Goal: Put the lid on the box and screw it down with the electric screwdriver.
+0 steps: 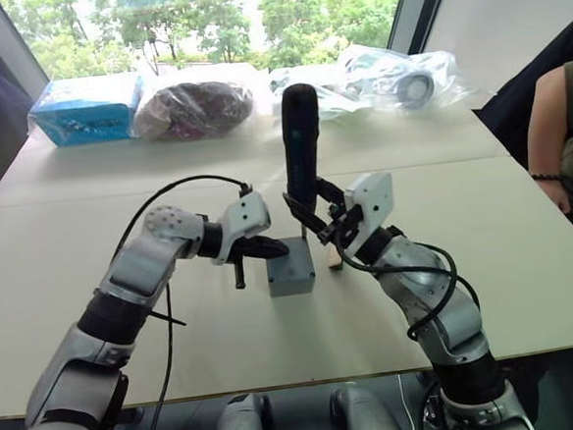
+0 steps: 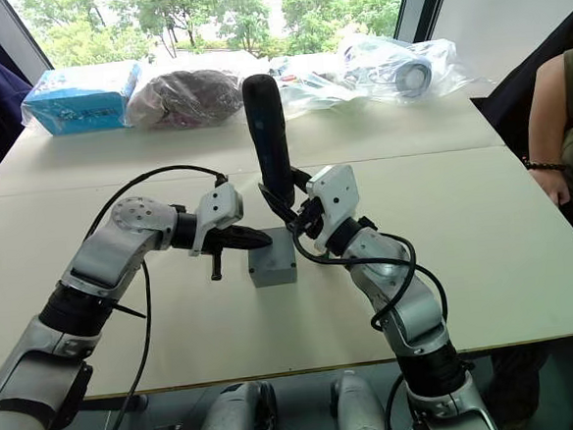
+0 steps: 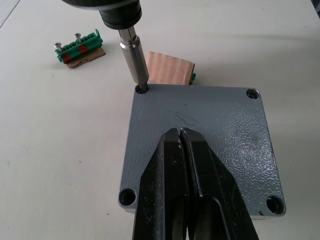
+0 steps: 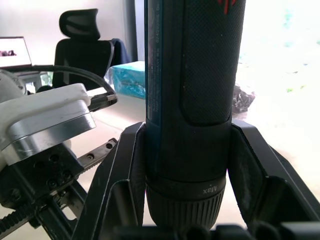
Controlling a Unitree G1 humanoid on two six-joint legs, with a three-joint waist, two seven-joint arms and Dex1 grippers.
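Upright electric screwdriver (image 1: 301,145) over box (image 1: 291,265)

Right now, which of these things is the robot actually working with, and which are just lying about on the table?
In use:
- lid on the box
- electric screwdriver, bit in a corner hole
- left gripper
- right gripper

Lying about:
- green block with screws
- cardboard piece
- blue packet
- plastic bags

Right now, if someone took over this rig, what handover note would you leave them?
Left gripper: shut, fingertips pressing down on the lid.
Right gripper: shut on the screwdriver, held upright.
Lid sits on the box, mid-table.
Screwdriver bit is in one far corner hole.
Done: lid placed.
Left: the other three visible corner holes look empty; screws stand in a green block nearby.
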